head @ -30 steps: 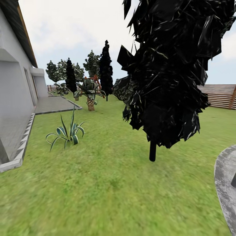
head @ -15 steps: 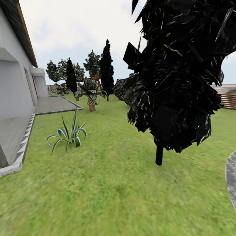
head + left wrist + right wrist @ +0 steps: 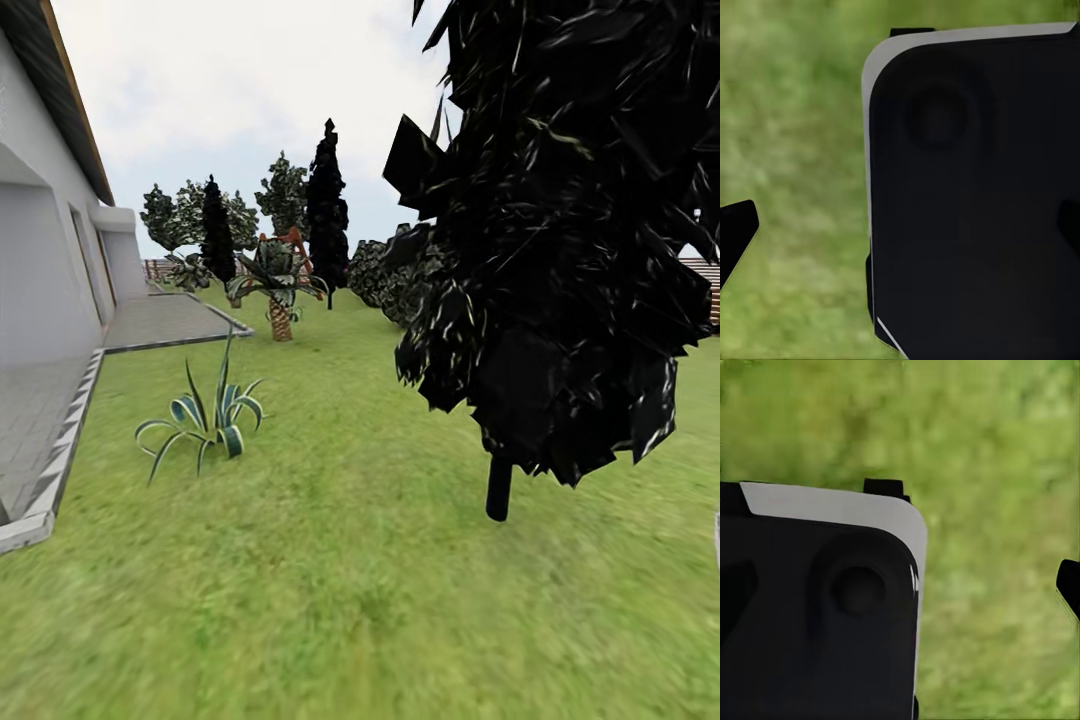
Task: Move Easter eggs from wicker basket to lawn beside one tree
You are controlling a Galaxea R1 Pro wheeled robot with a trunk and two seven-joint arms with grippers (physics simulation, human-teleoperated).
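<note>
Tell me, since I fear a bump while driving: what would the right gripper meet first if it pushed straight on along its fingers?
Probably the lawn. Beyond one dark finger, the right wrist view shows grass, beside the robot's own dark body. Depth is unclear.

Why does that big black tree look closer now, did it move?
No. The black tree stands on the same grass; the spiky plant and the house shifted too, so the camera rolled forward, not the tree.

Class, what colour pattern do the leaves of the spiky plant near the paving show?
Green with pale cream edges, clearest in the head view.
</note>
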